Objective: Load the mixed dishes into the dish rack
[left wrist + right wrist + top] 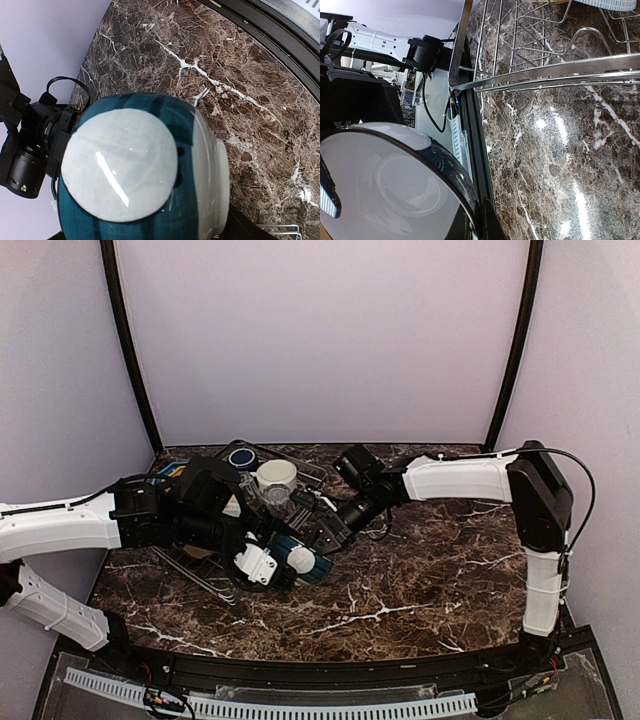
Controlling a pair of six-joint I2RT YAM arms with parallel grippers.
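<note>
- The surface (430, 590), dark marble, is bare on the robot's right. All the action is packed into its back-left part.
- The dish rack (192, 573) sits there, largely under the left arm. Its wire rim (545, 67) runs across the top of the right wrist view, close to the load.
- The dark-teal bowl (305, 563) is the piece in play. It is turned on edge just off the rack's near-right side. Its white foot (120, 165) fills the left wrist view, so the base faces the left arm and the open mouth faces the right one.
- The left hand (268, 565) is tight against the bowl on the rack side. The bowl hides the fingers, so I cannot tell whether they are spread or pinching it.
- The right hand (325, 530) comes in from the other side, right at the bowl. Its wrist view shows a big white hollow with a dark rim, which I judge to be the bowl's inside. This hand is pinching the bowl.
- The call: the rack lies back and to the left of the bowl, and the left arm is nearer. The move is a short carry that way, with the bowl's axis running hand to hand.
- The cream mug (277, 477) and the dark blue mug (240, 457) stand in the rack's far part, so the near wires look like the open landing spot.
</note>
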